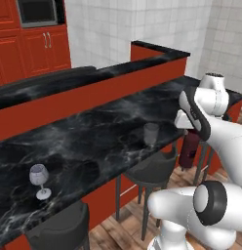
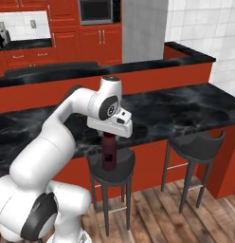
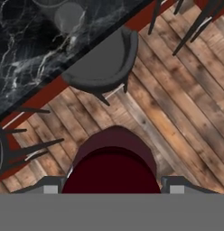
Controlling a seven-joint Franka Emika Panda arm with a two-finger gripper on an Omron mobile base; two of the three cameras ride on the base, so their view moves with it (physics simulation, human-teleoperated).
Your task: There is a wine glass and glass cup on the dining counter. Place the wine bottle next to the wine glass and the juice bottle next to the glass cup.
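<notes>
My gripper (image 1: 190,133) is shut on the juice bottle (image 1: 189,150), a wide maroon bottle hanging upright below the hand. It hangs off the dining counter (image 1: 93,141), just in front of its near edge, over the wooden floor. From the right base the juice bottle (image 2: 109,153) hangs under the gripper (image 2: 110,135), in front of a stool. In the hand view its maroon top (image 3: 113,164) sits between the fingertips. The glass cup (image 1: 151,133) stands near the counter's edge, left of the bottle, and the hand view shows the glass cup (image 3: 68,17) at the top. The wine glass (image 1: 40,180) stands far left. The wine bottle is out of view.
Dark stools stand along the counter's front: one stool (image 1: 153,170) under the cup, another stool (image 1: 59,225) near the wine glass, and a further stool (image 2: 197,144) to the right. A raised red ledge (image 1: 69,100) backs the counter. Red cabinets (image 2: 100,45) line the far wall.
</notes>
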